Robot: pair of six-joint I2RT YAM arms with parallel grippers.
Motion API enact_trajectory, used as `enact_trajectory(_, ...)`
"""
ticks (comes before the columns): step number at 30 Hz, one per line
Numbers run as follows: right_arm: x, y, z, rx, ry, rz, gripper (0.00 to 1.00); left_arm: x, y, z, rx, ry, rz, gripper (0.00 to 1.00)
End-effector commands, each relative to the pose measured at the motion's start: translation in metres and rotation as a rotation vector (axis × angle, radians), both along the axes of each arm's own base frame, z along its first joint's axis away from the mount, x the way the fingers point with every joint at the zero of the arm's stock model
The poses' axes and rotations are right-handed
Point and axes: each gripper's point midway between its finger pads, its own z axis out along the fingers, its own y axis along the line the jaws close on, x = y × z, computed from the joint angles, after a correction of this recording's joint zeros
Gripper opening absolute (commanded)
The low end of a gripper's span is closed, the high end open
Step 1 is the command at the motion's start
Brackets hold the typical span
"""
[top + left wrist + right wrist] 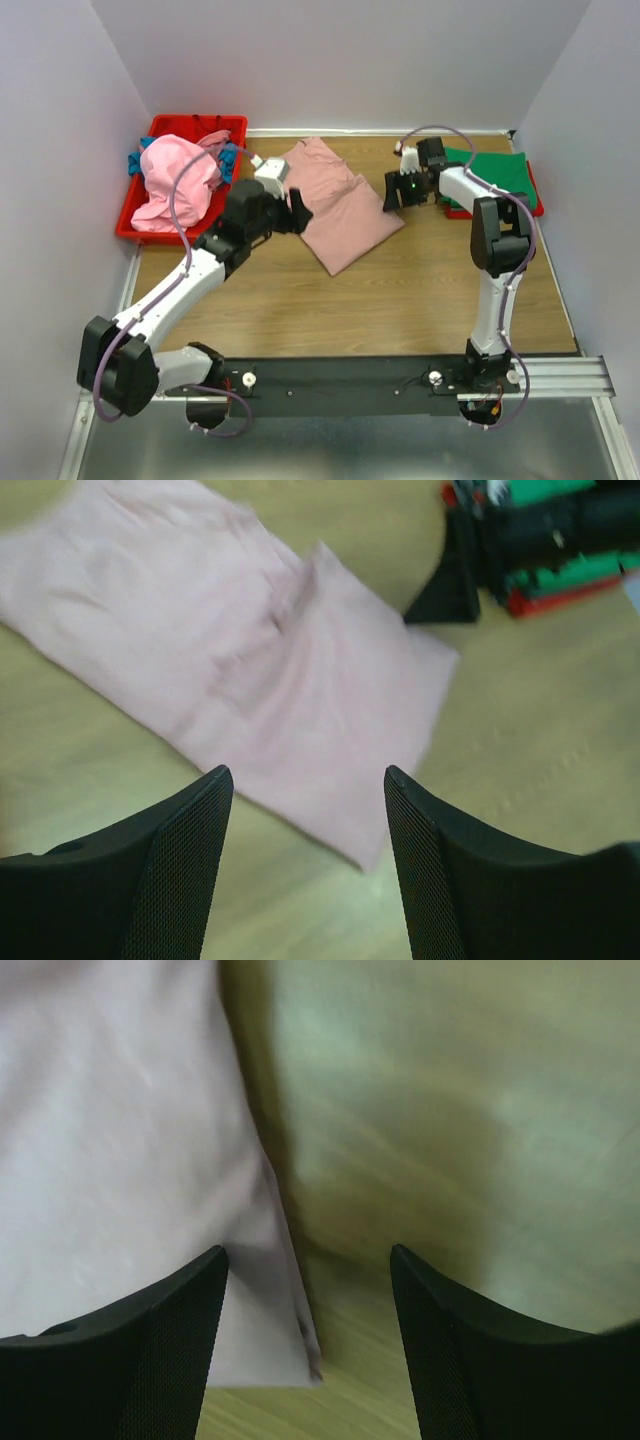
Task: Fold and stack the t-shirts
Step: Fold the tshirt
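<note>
Spread wide and empty, the left gripper (305, 775) and right gripper (308, 1250) are being held at opposite edges of the folded dusty-pink t-shirt (335, 205), which is being borne mid-table (400, 290). Green folded t-shirts (495, 170) are being carried far right, and unfolded ones (175, 185) are being contained in the red bin (160, 125) far left.

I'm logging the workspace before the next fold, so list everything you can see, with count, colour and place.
dusty-pink t-shirt: one, dusty pink, folded flat mid-table, between the grippers
brighter pink t-shirt: one, bright pink, heaped in the left bin
blue cloth: one bundle, blue, in the left bin under the pink heap
green t-shirt: one, green, folded, far right corner
red bins: two, red, one in the far left corner, one far right beneath the green t-shirt
table: one, wood-grain, under everything
left gripper: one, black, open, over the dusty-pink shirt's left edge
right gripper: one, black, open, over its right edge
</note>
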Motion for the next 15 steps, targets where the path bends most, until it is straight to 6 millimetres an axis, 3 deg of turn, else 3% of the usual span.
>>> enact_trajectory(1,-0.032,0.004,-0.002,0.086,0.072,0.050,0.73,-0.056,-0.029,-0.028,-0.032,0.086,-0.133,0.70)
enact_trajectory(3,-0.049,0.006,-0.012,0.105,0.125,0.066,0.71,-0.071,-0.036,-0.027,-0.048,0.087,-0.165,0.70)
enact_trajectory(6,-0.071,0.011,-0.022,0.150,0.202,0.089,0.61,-0.096,-0.044,-0.024,-0.083,0.081,-0.206,0.70)
enact_trajectory(9,-0.095,0.011,-0.033,0.163,0.272,0.118,0.32,-0.117,-0.047,-0.020,-0.117,0.061,-0.246,0.69)
enact_trajectory(13,-0.130,0.005,-0.036,0.151,0.326,0.161,0.12,-0.141,-0.054,-0.029,-0.125,0.070,-0.306,0.69)
enact_trajectory(15,-0.141,-0.001,-0.033,0.134,0.326,0.170,0.07,-0.150,-0.060,-0.032,-0.127,0.072,-0.330,0.68)
